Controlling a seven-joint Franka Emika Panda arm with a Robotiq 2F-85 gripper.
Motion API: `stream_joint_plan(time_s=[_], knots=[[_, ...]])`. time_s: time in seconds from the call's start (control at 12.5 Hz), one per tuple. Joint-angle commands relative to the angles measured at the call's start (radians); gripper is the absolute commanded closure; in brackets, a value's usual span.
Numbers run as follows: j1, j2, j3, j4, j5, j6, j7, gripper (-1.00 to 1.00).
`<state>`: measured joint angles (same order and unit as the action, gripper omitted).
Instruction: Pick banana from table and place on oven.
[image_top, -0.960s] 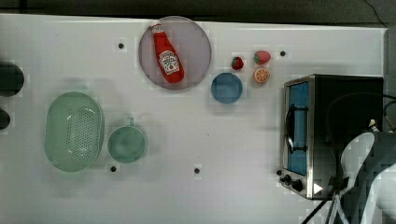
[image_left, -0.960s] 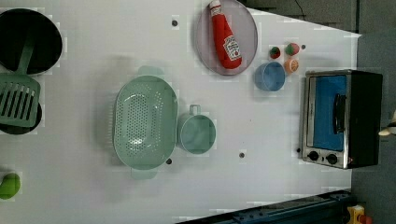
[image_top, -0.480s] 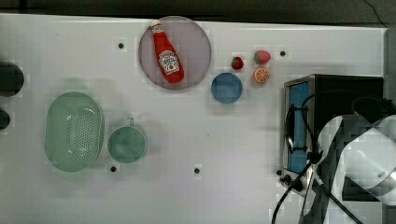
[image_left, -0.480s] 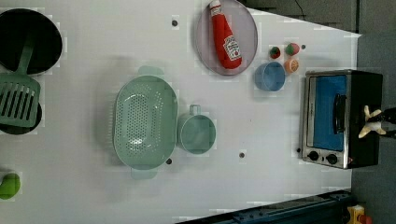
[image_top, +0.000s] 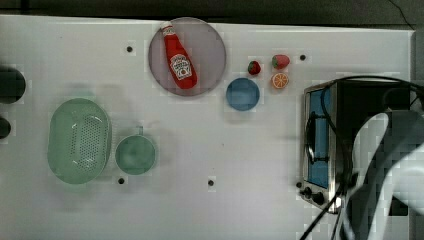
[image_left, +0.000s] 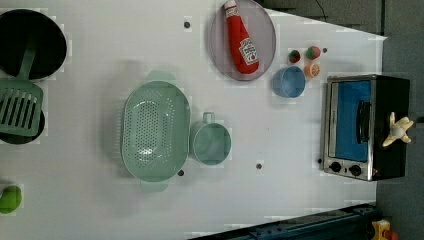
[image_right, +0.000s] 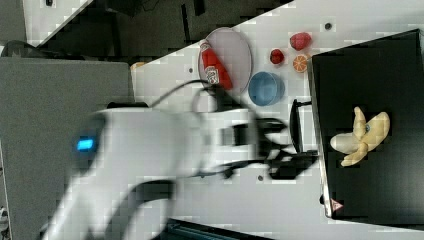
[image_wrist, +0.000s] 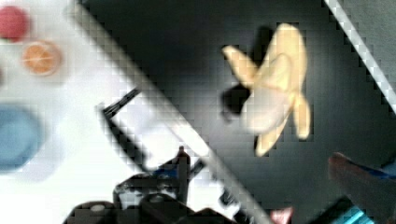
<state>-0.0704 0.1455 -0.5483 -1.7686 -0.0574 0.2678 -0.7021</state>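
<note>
The banana (image_left: 398, 130), pale yellow with its peel splayed, lies free on the black top of the oven (image_left: 352, 117); it lies the same way in the right view (image_right: 361, 137) and in the wrist view (image_wrist: 273, 88). My gripper (image_wrist: 271, 186) is open, with nothing between its fingers (image_wrist: 359, 172), and it hangs over the oven's front edge, apart from the banana. In the right view the gripper (image_right: 300, 162) sits by the door handle. In the top view my blurred white arm (image_top: 395, 165) covers much of the oven (image_top: 320, 145) and hides the banana. The oven stands on the white table (image_top: 250, 150).
Beyond the oven lie an orange slice (image_top: 280, 80), two strawberries (image_top: 254, 67), a blue bowl (image_top: 243, 93) and a grey plate (image_top: 210, 50) with a ketchup bottle (image_top: 179, 62). A green colander (image_top: 79, 141) and a green cup (image_top: 135, 154) stand at the top view's left. A green spatula (image_left: 20, 107) lies across the black pan at the left view's left.
In the left view the banana came in from the right edge and now rests on the oven top. In the top view my arm grew larger over the oven.
</note>
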Motion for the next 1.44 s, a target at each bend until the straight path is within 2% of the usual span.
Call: stream_joint_plan(time_s=[0.08, 0.32, 0.64, 0.8, 1.44], knots=[[0.072, -0.141, 0.09, 0.062, -0.009, -0.138, 0.119, -1.0], [0.098, -0.197, 0.251, 0.051, -0.022, -0.168, 0.461, -1.0], [0.101, -0.214, 0.444, 0.017, -0.022, -0.168, 0.884, -1.0], [0.101, -0.227, 0.484, -0.011, -0.007, -0.169, 0.925, -1.0], [0.102, -0.327, 0.488, -0.111, 0.015, -0.17, 0.924, -1.0]])
